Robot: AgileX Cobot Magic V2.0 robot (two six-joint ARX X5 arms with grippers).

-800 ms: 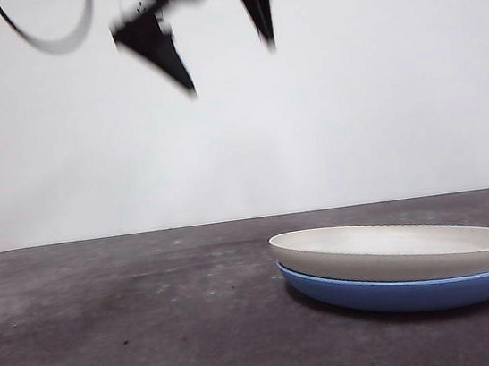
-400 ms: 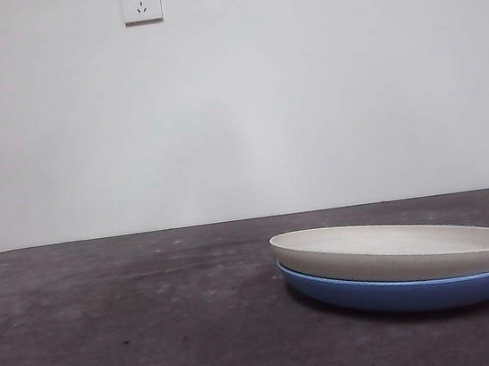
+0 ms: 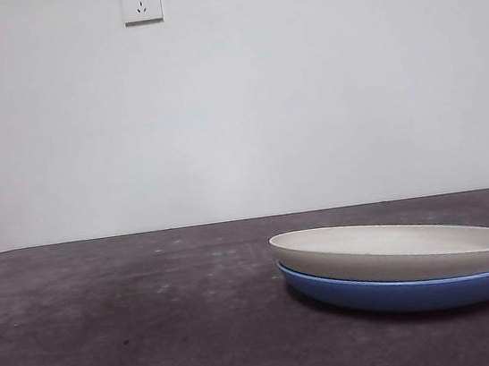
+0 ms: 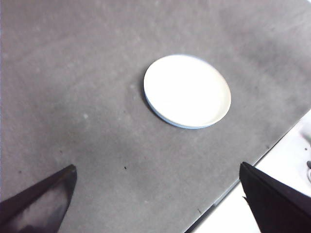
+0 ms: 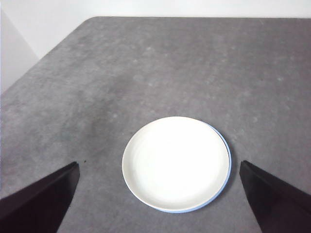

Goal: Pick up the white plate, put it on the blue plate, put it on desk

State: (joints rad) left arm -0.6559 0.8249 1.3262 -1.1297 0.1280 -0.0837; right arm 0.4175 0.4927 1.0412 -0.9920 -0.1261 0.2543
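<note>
While both jaws gape wide, white plate (image 3: 404, 249) hides blue plate (image 3: 412, 290) interior, rim showing.

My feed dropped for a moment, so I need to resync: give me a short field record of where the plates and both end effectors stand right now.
white plate: stacked on the blue plate, slightly off-centre
blue plate: resting on the desk, only its rim and underside showing
desk: dark grey, mottled, carries the stack
left end effector: open, high above the desk, off to one side of the stack, holding nothing
right end effector: open, high above the stack, holding nothing
front view: no arm visible
wall socket: on the white wall behind
</note>
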